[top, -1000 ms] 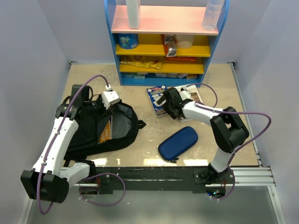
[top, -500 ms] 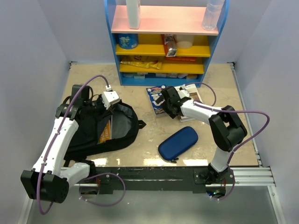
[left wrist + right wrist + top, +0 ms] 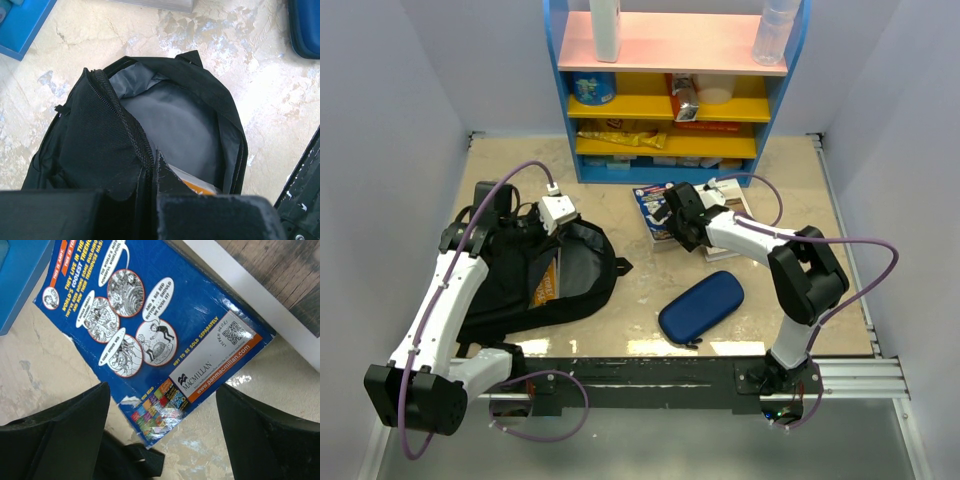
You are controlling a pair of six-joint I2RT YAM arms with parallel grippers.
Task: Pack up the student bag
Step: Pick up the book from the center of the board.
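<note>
The black student bag (image 3: 535, 280) lies open on the left of the table. An orange book (image 3: 549, 283) shows inside it, also in the left wrist view (image 3: 197, 186). My left gripper (image 3: 548, 226) is shut on the bag's zippered top flap (image 3: 117, 135) and holds it up. A blue comic-covered book (image 3: 654, 206) lies flat near the shelf, beside another book with a white edge (image 3: 260, 295). My right gripper (image 3: 674, 226) is open, its fingers (image 3: 60, 435) standing on either side of the blue book's (image 3: 150, 325) near corner, just above the table.
A dark-blue oval pencil case (image 3: 701, 306) lies in the middle front. A blue and yellow shelf unit (image 3: 675, 90) with bottles and packets stands at the back. The rail (image 3: 650, 375) with the arm bases runs along the near edge.
My right gripper has moved slightly up and left toward the blue book. The left arm and the bag have not moved.
</note>
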